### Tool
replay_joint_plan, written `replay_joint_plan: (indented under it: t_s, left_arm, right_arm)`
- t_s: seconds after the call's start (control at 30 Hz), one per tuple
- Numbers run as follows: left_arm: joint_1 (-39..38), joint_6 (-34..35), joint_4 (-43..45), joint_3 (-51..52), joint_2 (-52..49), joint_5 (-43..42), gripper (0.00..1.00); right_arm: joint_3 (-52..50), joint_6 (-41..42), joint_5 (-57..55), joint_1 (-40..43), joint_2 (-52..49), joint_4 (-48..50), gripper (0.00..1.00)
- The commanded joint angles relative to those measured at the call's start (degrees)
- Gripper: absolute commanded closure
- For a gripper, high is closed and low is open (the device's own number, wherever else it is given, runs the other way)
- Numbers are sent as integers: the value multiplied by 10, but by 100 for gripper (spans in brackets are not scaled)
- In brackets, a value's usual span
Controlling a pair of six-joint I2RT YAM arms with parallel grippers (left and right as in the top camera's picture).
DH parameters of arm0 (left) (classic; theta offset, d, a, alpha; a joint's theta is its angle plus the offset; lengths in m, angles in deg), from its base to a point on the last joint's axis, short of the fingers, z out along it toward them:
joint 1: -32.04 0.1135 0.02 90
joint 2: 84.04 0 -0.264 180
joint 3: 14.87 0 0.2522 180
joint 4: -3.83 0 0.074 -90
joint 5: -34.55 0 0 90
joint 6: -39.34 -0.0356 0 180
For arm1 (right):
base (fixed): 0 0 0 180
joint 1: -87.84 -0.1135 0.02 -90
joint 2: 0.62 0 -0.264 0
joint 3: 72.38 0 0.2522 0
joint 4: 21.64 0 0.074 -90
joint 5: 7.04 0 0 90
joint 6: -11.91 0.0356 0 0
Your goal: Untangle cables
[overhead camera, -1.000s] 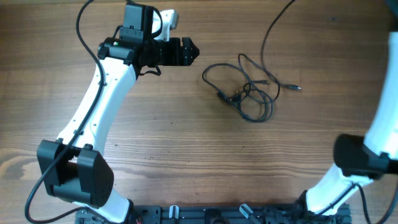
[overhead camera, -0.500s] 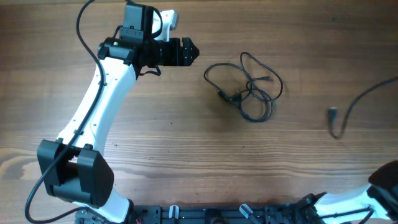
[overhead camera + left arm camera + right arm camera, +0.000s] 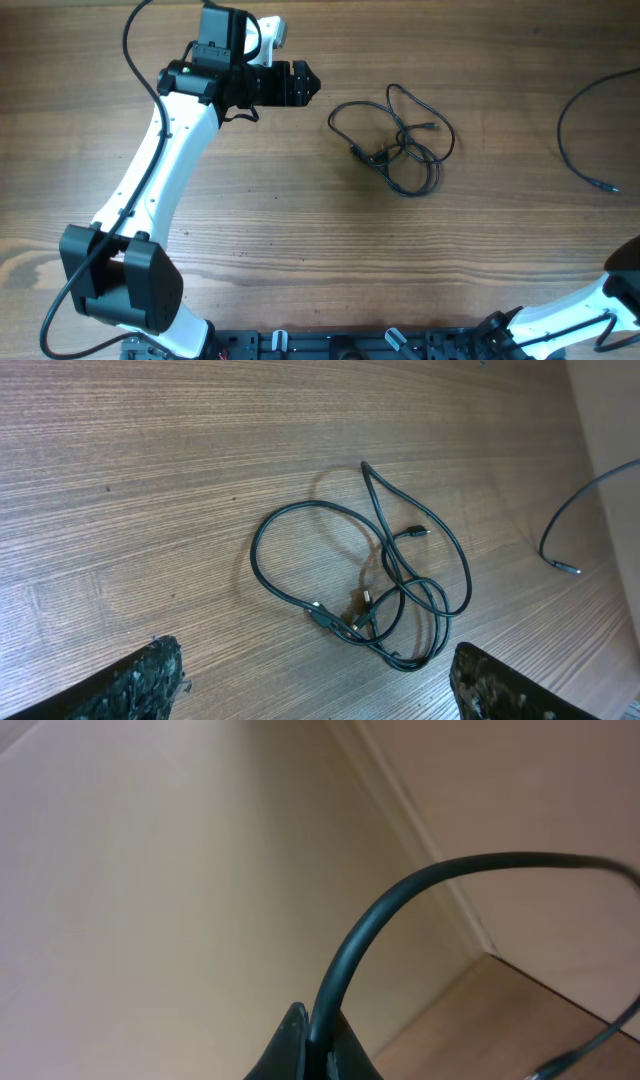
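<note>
Here, one of the cables (image 3: 383, 153) lies in a loose knot of overlapping loops on the wooden table (image 3: 300, 230), right of centre in the overhead view, with its small plug ends tucked among the loops. The left gripper (image 3: 303, 83) sits well to the left of this bundle and points toward it. In the left wrist view its fingertips (image 3: 150, 675) stand wide apart at the lower corners with only bare wood between them, so it is open and holding nothing. The other cable (image 3: 562, 130) is well apart from the knot, sweeping in an arc near the table's right edge down to a free plug end (image 3: 610, 187); whether that plug touches the wood is hard to tell. In the right wrist view the right gripper (image 3: 310, 1045) is closed, and its dark tips appear to pinch this cord, which rises from them and bends away to the right.
</note>
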Motion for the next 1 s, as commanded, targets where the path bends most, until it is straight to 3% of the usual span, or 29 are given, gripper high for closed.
replay_joint_plan:
  t_s: [0.0,0.13,0.27,0.3,0.33,0.37,0.4,0.47,0.53,0.57,0.67,0.7,0.97]
  left_arm:
    - [2,-11,2,-2,0,3,12]
    - [2,-10,4,-2,0,3,12]
    - [2,-9,7,-2,0,3,12]
    - [2,-9,6,-2,0,3,12]
    - [2,-9,6,-2,0,3,12]
    - [2,-9,6,-2,0,3,12]
    - [2,-9,6,-2,0,3,12]
    - [2,-9,7,-2,0,3,11]
    - [2,-9,9,-2,0,3,11]
    - [2,-7,10,-2,0,3,11]
    - [2,-7,10,-2,0,3,11]
    - [2,-7,10,-2,0,3,11]
    - [2,-7,10,-2,0,3,10]
  right_arm:
    - [7,-71,-128,-13,0,-71,95]
    - [5,-108,-245,-39,-52,-209,96]
    - [5,-107,-243,-60,-152,-310,95]
    - [5,-107,-243,-67,-193,-332,78]
    - [5,-107,-242,-70,-214,-342,51]
    - [5,-108,-242,-72,-226,-347,36]
    - [5,-108,-242,-74,-234,-354,29]
    - [6,-133,-223,-80,-233,-361,26]
    - [6,-179,-147,-89,-212,-377,10]
    - [6,-217,-103,-101,-196,-404,9]
    - [5,-243,-115,-136,-195,-460,9]
    - [-6,-244,-129,-150,-195,-459,3]
    - [-177,-290,-244,-261,-196,-407,4]
